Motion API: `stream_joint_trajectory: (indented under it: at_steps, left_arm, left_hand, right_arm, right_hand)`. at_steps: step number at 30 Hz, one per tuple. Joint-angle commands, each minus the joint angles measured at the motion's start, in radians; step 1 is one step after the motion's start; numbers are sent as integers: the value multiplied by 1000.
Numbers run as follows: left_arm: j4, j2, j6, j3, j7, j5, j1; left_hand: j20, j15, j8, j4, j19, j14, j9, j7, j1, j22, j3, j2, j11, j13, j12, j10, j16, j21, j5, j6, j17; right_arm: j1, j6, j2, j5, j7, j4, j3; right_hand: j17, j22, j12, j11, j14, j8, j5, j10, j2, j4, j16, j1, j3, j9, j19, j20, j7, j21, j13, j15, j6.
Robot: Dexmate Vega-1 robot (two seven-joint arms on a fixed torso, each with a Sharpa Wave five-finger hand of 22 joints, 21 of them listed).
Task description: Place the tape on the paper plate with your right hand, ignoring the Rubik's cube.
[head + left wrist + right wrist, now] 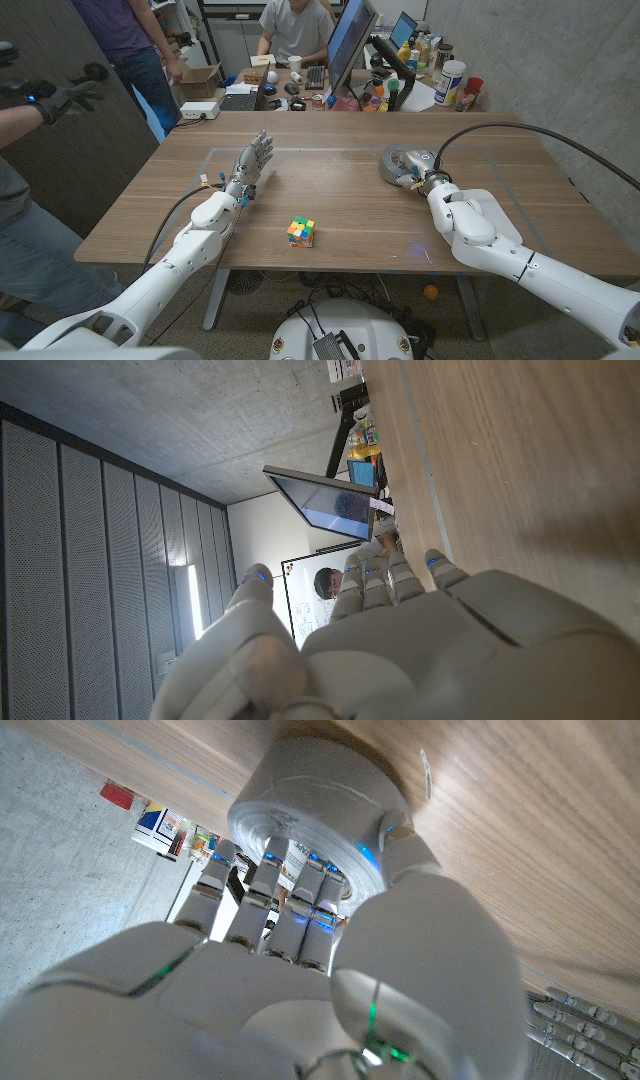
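The tape point(394, 161), a wide grey-white roll, sits on the wooden table point(340, 200) at the right. My right hand point(418, 175) is at the roll. In the right wrist view its fingers point(300, 895) reach over the rim of the tape point(310, 805) and the thumb point(402, 845) presses on its side wall. The roll appears to still touch the wood. The Rubik's cube point(301, 232) lies near the front edge, in the middle. My left hand point(251, 166) stands at the left with its fingers straight and apart, holding nothing.
A second desk behind the table carries a monitor point(350, 40), a keyboard, bottles and boxes, with a person point(295, 25) seated there. Another person stands at the back left, and a gloved hand point(62, 98) reaches in at the left edge.
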Motion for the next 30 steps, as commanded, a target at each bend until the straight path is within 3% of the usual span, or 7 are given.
stream_joint_trajectory:
  at_steps: [1, 30]
  left_arm:
    - [0, -1, -3, 3, -4, 5, -6]
    - [8, -2, -7, 4, -13, 4, -11]
  left_hand:
    - [7, 3, 8, -5, -4, 2, 4, 2, -4, 2, 6, 7, -1, 4, 5, -2, 4, 6, 5, 6, 3]
    - [6, 4, 7, -7, -6, -3, 5, 2, -5, 2, 8, 7, -2, 4, 4, -4, 2, 6, 5, 6, 3]
  right_arm:
    - [-2, -1, -9, -25, -5, -29, 16]
    - [-43, -24, -40, -94, 27, -129, 62]
  right_hand:
    - [2, 1, -4, -76, 6, 4, 6, 75, 97, 3, -2, 90, -6, 0, 7, 2, -138, 3, -2, -6, 181]
    - [-2, 2, -17, -77, 45, 8, 0, 78, 103, 14, 0, 94, -28, -9, 57, -1, -146, 4, -7, -19, 185]
